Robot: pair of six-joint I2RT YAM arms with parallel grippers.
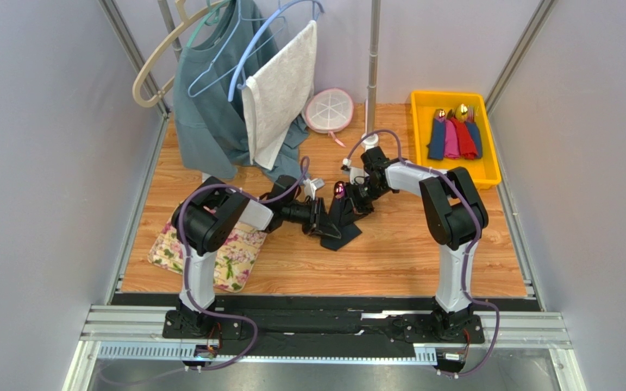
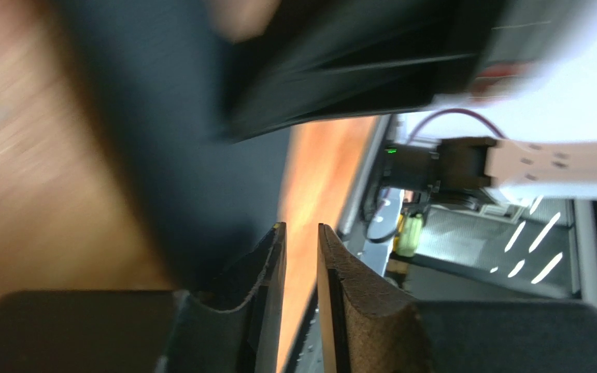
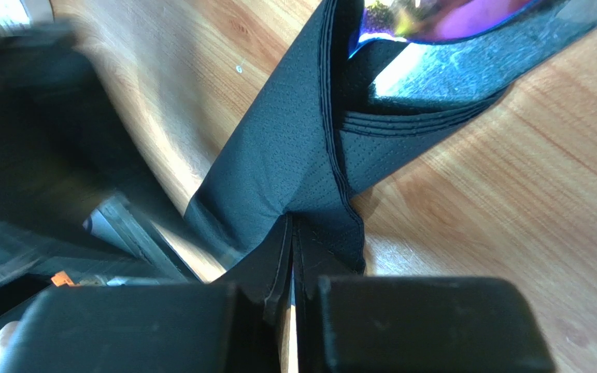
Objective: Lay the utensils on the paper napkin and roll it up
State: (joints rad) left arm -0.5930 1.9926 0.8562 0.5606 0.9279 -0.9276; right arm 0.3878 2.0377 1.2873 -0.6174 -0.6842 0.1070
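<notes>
Fingers of the left claw stand a narrow slit apart, with only wooden worktop showing between them. The black paper napkin lies just beside their tips. Further right, the right claw is pinched tight on a folded edge of that napkin, which is gathered in creases. Just beyond this claw, the spoon shows its purple bowl inside the fold.
</notes>
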